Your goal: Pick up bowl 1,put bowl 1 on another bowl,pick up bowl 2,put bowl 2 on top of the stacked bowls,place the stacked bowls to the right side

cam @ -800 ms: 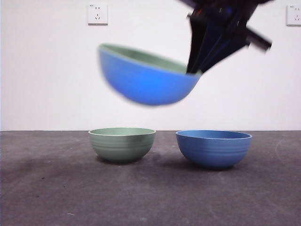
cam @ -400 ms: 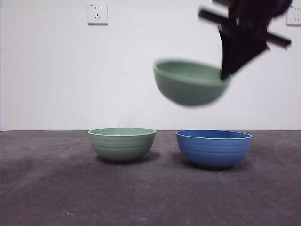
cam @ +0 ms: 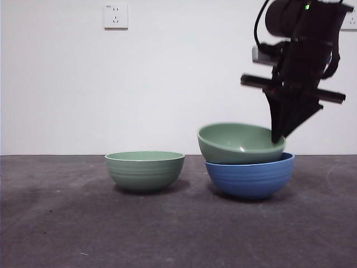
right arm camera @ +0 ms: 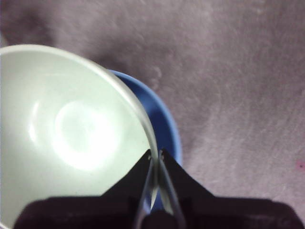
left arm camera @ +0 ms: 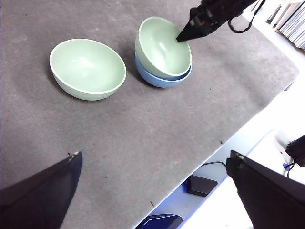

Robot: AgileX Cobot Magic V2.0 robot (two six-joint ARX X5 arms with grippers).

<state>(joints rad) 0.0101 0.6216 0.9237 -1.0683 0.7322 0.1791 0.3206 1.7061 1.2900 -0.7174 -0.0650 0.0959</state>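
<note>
- One pale green bowl, bowl 1 [cam: 241, 143], now sits inside the blue bowl [cam: 251, 178], tilted, its far rim raised; half a second ago it hung in the air above that bowl.
- The right gripper [cam: 277, 135] is clenched on bowl 1's rim at the side away from the second green bowl, one jaw inside and one outside, as the right wrist view shows [right arm camera: 155, 164].
- The first stacking looks all but done; what remains, I judge, is letting go so the bowl settles level.
- Bowl 2 [cam: 145, 171] stands untouched on the grey table [cam: 178, 234], beside the blue bowl and apart from it.
- The left gripper [left arm camera: 152, 191] waits spread wide, holding nothing, well off from the blue bowl.
</note>
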